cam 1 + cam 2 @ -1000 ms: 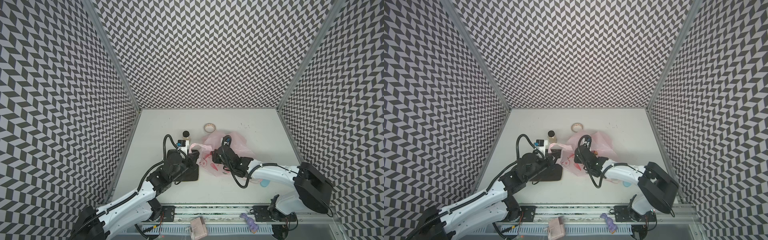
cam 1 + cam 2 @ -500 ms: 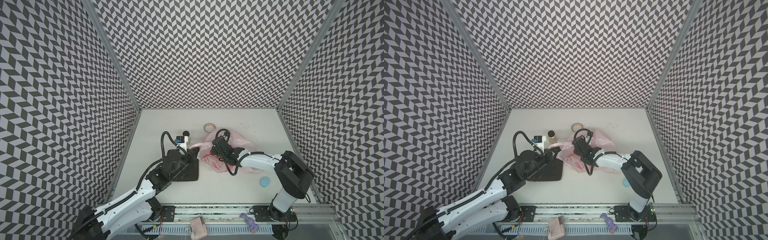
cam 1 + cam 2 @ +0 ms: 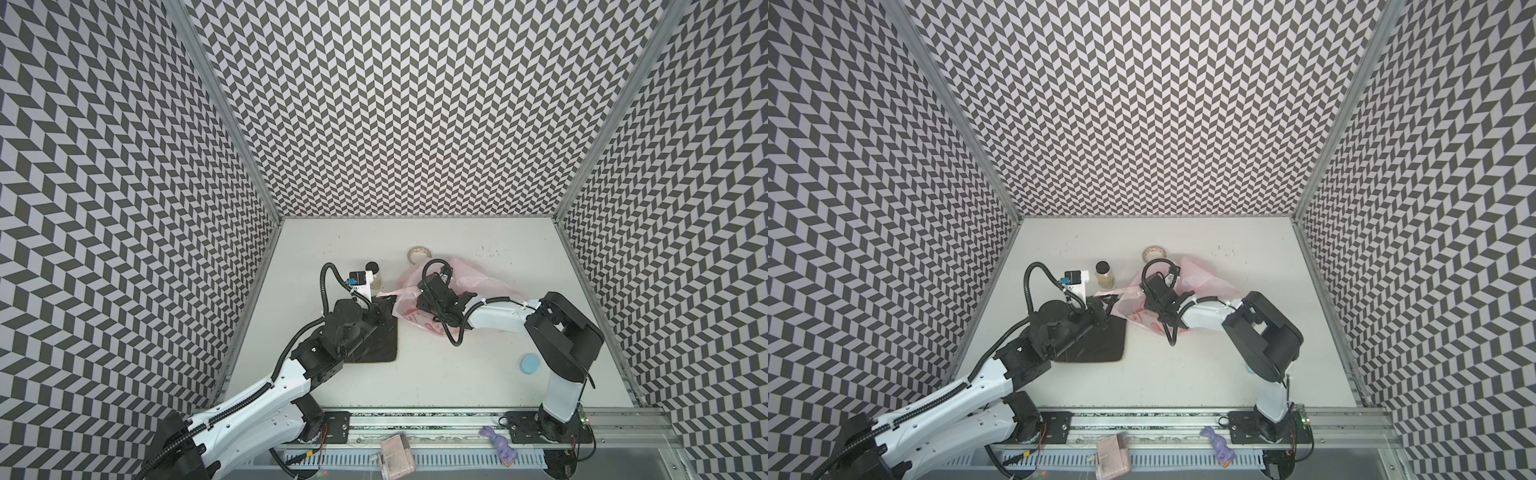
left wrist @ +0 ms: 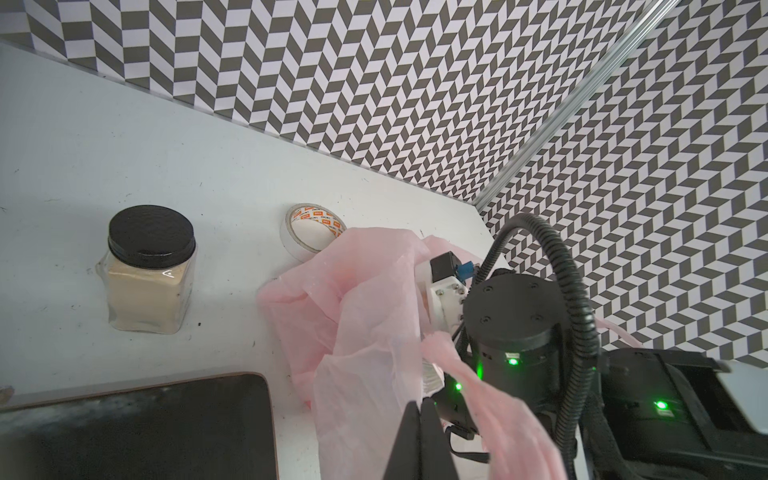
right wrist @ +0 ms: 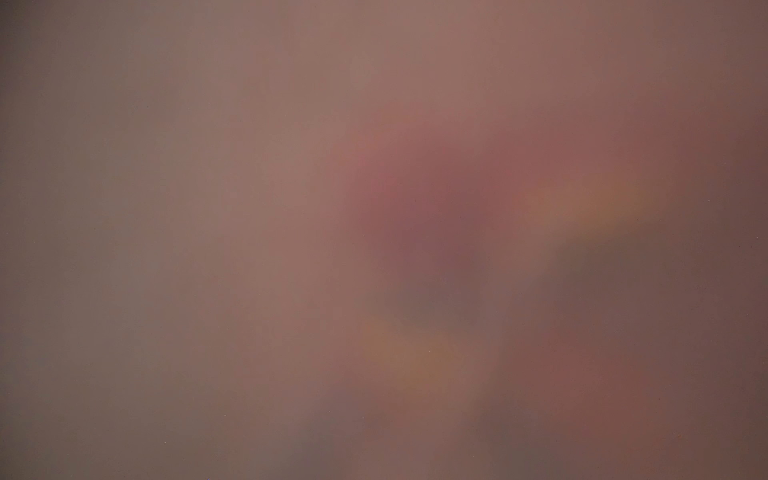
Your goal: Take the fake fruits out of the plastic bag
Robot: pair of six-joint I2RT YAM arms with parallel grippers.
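The pink translucent plastic bag [image 3: 478, 276] [image 3: 1204, 278] lies crumpled at mid-table. My left gripper [image 3: 384, 297] [image 3: 1106, 297] is at the bag's left side. In the left wrist view its jaws [image 4: 419, 409] are pressed together on a stretched strip of the bag [image 4: 365, 291]. My right arm reaches in from the right, and its wrist [image 3: 434, 289] is pushed into the bag's mouth. The right gripper's fingers are hidden inside. The right wrist view shows only blurred pink film with vague red and orange patches. No fake fruits can be made out.
A black square tray [image 3: 382, 345] lies under my left arm. A black-lidded jar [image 3: 1105, 274] [image 4: 147, 270] and a tape roll [image 3: 419, 253] [image 4: 313, 228] stand behind the bag. A light blue disc [image 3: 530, 364] lies by the right arm. Patterned walls close three sides.
My right wrist has pushed toward the back, deeper into the bag, while its elbow folded up. My left gripper has shifted slightly back, still holding the bag.
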